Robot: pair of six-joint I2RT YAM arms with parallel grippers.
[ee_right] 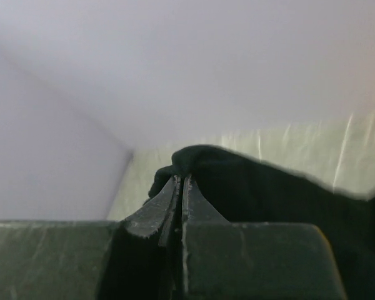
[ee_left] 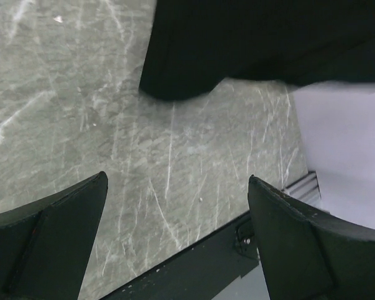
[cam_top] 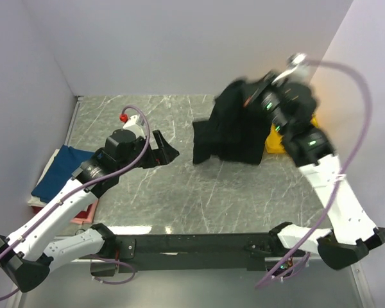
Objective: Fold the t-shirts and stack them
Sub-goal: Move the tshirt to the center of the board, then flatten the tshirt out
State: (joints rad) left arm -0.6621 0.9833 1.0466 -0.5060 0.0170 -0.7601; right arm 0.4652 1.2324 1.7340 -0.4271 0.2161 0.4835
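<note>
A black t-shirt (cam_top: 231,128) hangs in a loose bunch over the right middle of the table, its lower edge touching the surface. My right gripper (cam_top: 253,93) is shut on its top fold, and the pinched cloth (ee_right: 194,159) shows at the closed fingertips. My left gripper (cam_top: 163,149) stands open and well above the table, left of the shirt, holding nothing. In the left wrist view the shirt's hanging edge (ee_left: 194,69) lies ahead of the spread fingers (ee_left: 62,231). A folded navy-blue t-shirt (cam_top: 61,170) lies at the far left on a red one (cam_top: 83,212).
A yellow tray (cam_top: 279,138) sits behind the black shirt at the right, mostly hidden. White walls close the table on three sides. The black base rail (cam_top: 192,247) runs along the near edge.
</note>
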